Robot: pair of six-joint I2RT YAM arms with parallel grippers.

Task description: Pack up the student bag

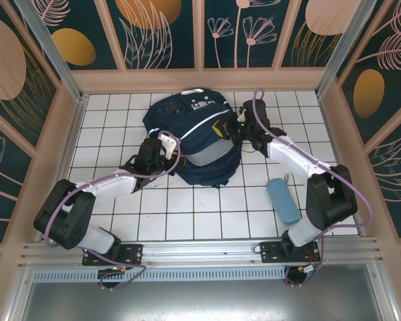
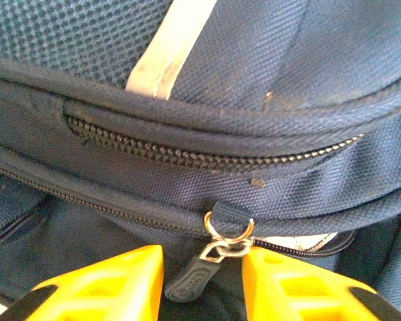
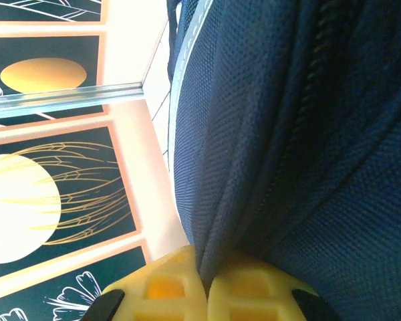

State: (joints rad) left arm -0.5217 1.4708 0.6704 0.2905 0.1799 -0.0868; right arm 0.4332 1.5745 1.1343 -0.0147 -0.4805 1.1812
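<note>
The student bag (image 1: 194, 120), a big navy backpack with white stripes, lies on the white tiled floor at the back centre. My left gripper (image 1: 176, 148) is at the bag's left flank. In the left wrist view its yellow fingers (image 2: 120, 281) stand apart on either side of a dark zipper pull (image 2: 199, 279) that hangs from a metal ring on the bag (image 2: 267, 73), with a small gap on the right side. My right gripper (image 1: 227, 128) is at the bag's right side, shut on a fold of the navy fabric (image 3: 217, 221).
A light blue oblong case (image 1: 283, 200) lies on the tiles at the right, near the right arm's base. Peach-framed patterned walls (image 1: 67, 134) close in the floor on three sides. A zipper line (image 2: 187, 157) runs across the bag above the pull.
</note>
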